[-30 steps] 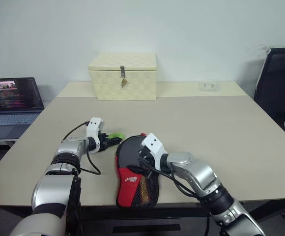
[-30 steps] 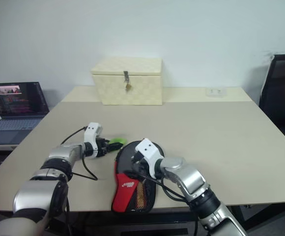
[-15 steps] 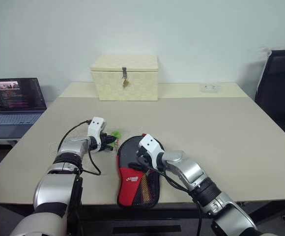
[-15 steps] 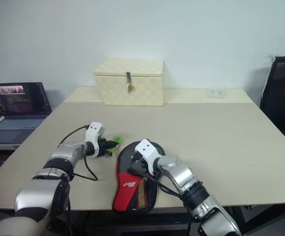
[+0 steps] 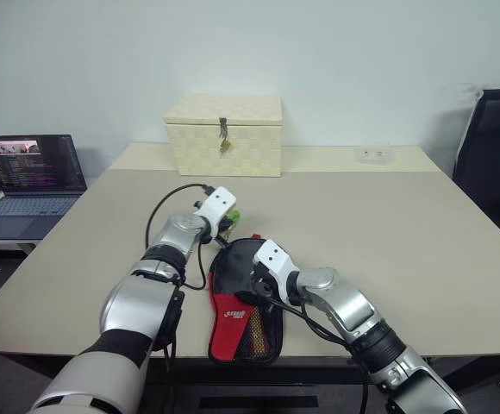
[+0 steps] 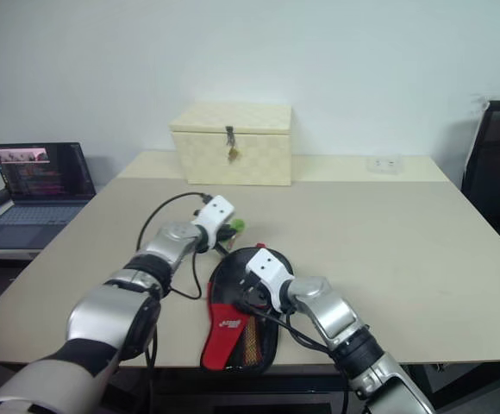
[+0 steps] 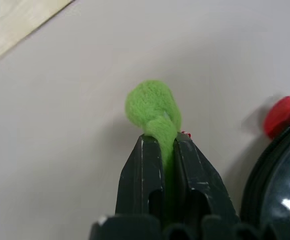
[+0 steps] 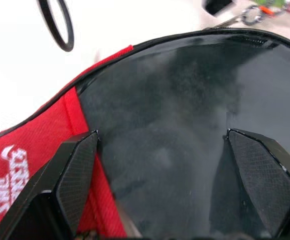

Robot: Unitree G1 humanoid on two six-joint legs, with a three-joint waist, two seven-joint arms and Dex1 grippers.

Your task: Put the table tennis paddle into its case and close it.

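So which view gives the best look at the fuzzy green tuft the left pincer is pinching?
The left wrist view: the fuzzy green tuft sits large there, squeezed between the left pincer's shut black fingers over the beige table. Both eye views show it as a small green speck beside that pincer. The right wrist view catches a green sliver at its edge.

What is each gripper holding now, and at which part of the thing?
The left gripper is shut on a green fuzzy tag, pinching its narrow end. The right gripper is open over the case, holding nothing.
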